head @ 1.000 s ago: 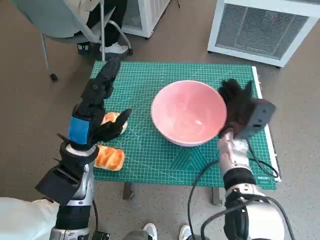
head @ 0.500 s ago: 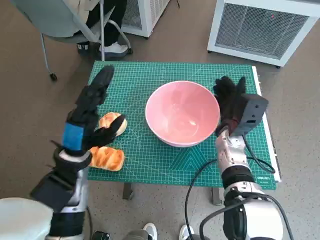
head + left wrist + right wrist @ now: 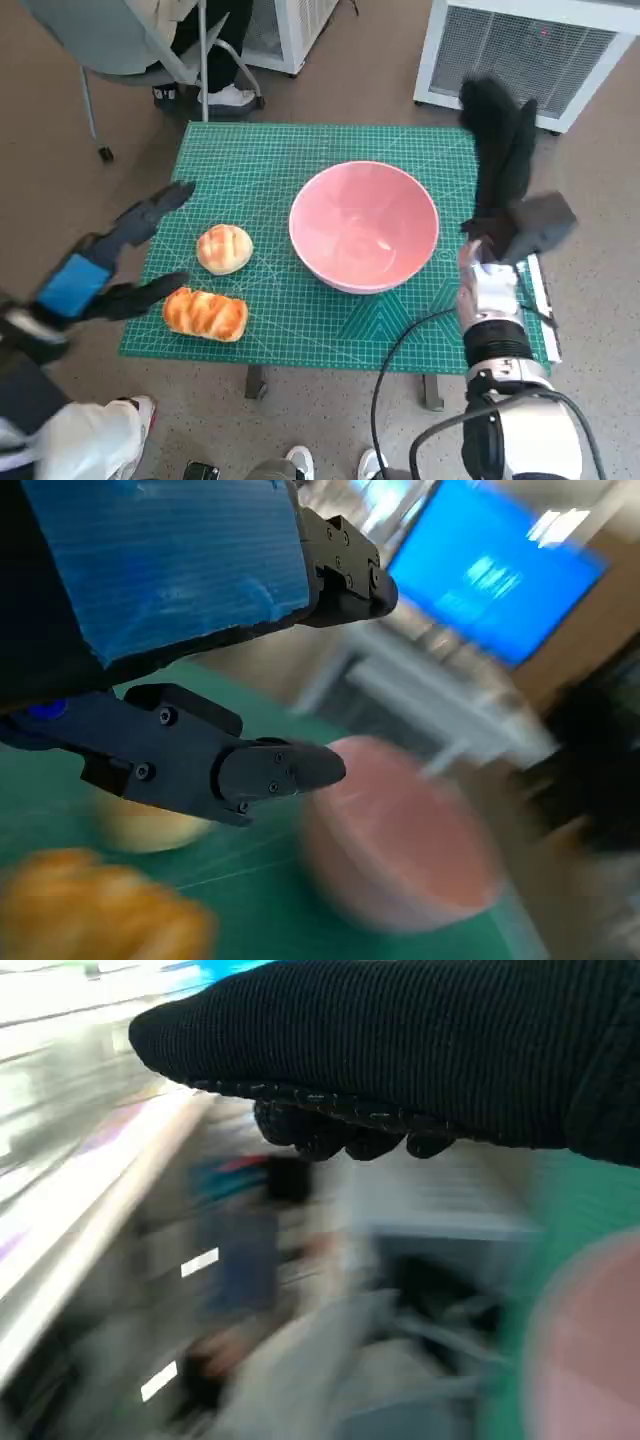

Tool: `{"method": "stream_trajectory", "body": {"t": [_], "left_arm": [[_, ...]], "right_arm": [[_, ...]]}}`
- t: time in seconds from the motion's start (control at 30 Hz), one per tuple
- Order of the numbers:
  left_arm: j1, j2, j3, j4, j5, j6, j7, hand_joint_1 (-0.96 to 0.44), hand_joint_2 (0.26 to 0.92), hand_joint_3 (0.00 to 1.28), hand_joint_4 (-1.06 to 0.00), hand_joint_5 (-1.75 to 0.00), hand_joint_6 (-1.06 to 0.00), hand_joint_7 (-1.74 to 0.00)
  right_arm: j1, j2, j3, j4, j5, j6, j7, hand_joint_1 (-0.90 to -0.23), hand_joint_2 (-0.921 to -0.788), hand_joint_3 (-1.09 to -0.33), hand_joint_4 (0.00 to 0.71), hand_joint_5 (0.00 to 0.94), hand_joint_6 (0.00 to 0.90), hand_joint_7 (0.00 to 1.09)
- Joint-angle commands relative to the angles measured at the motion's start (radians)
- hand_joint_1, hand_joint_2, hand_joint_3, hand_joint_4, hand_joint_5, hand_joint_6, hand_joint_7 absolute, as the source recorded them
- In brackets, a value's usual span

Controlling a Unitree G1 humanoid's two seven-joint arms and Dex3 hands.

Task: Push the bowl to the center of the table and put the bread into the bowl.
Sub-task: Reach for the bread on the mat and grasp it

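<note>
A pink bowl (image 3: 364,225) stands empty near the middle of the green cutting mat (image 3: 300,150). A round bread roll (image 3: 224,248) lies left of it, and a long glazed bread (image 3: 206,313) sits near the mat's front left corner. My left hand (image 3: 105,260) hovers off the mat's left edge, fingers spread, holding nothing. My right hand (image 3: 502,150), in its black glove, is raised at the bowl's right, fingers extended and apart from the rim. The left wrist view shows blurred bowl (image 3: 400,840) and both breads (image 3: 100,920) past my fingers (image 3: 250,770).
A chair (image 3: 130,40) and a person's feet (image 3: 225,95) are beyond the table's far left corner. A white grilled unit (image 3: 530,55) stands on the floor at the far right. A cable (image 3: 400,370) hangs by my right forearm.
My left hand has pulled back leftward and down, off the mat, away from the round roll. My right hand has lifted off the bowl's right side. The bowl has shifted slightly left.
</note>
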Motion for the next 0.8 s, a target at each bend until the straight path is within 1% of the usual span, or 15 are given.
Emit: {"method": "stream_trajectory", "body": {"t": [0.03,0.1,0.2,0.3,0.37,0.53,0.63,0.8], "left_arm": [[0.042,0.062,0.005,-0.096,0.014,0.102,-0.048,-0.43,0.915,0.06,-0.23,0.0,-0.31,-0.03],[0.053,0.079,-0.002,-0.122,0.018,0.124,-0.067,-0.42,0.905,0.04,-0.23,0.0,-0.32,-0.03],[0.059,0.106,-0.018,-0.15,0.034,0.15,-0.097,-0.39,0.893,0.02,-0.22,0.0,-0.34,-0.03],[0.054,0.129,-0.04,-0.163,0.059,0.165,-0.123,-0.37,0.882,0.01,-0.22,0.0,-0.35,-0.03],[0.047,0.141,-0.059,-0.164,0.079,0.17,-0.137,-0.36,0.877,0.0,-0.22,0.0,-0.35,-0.03],[0.022,0.155,-0.115,-0.147,0.136,0.173,-0.154,-0.32,0.862,0.0,-0.22,0.0,-0.36,-0.02],[0.01,0.158,-0.143,-0.133,0.169,0.17,-0.156,-0.31,0.854,0.0,-0.22,0.0,-0.36,-0.02],[-0.012,0.15,-0.195,-0.105,0.223,0.165,-0.153,-0.31,0.849,0.0,-0.22,0.0,-0.36,-0.02]], "right_arm": [[0.071,0.01,0.033,-0.113,0.04,-0.076,0.097,-0.567,-0.921,-0.746,0.367,0.038,0.038,0.73],[0.087,0.013,0.046,-0.167,0.062,-0.094,0.133,-0.566,-0.921,-0.737,0.371,0.039,0.041,0.74],[0.11,0.017,0.065,-0.228,0.086,-0.109,0.175,-0.562,-0.921,-0.729,0.374,0.039,0.044,0.75],[0.129,0.02,0.079,-0.276,0.112,-0.102,0.21,-0.564,-0.921,-0.724,0.375,0.038,0.045,0.76],[0.145,0.024,0.09,-0.312,0.122,-0.09,0.222,-0.564,-0.921,-0.723,0.375,0.037,0.04,0.77],[0.187,0.027,0.112,-0.392,0.127,-0.06,0.24,-0.574,-0.921,-0.724,0.37,0.032,0.02,0.8],[0.202,0.027,0.12,-0.424,0.13,-0.043,0.247,-0.583,-0.921,-0.723,0.361,0.027,0.005,0.8],[0.222,0.025,0.128,-0.453,0.139,-0.033,0.262,-0.578,-0.921,-0.718,0.35,0.02,0.0,0.79]]}}
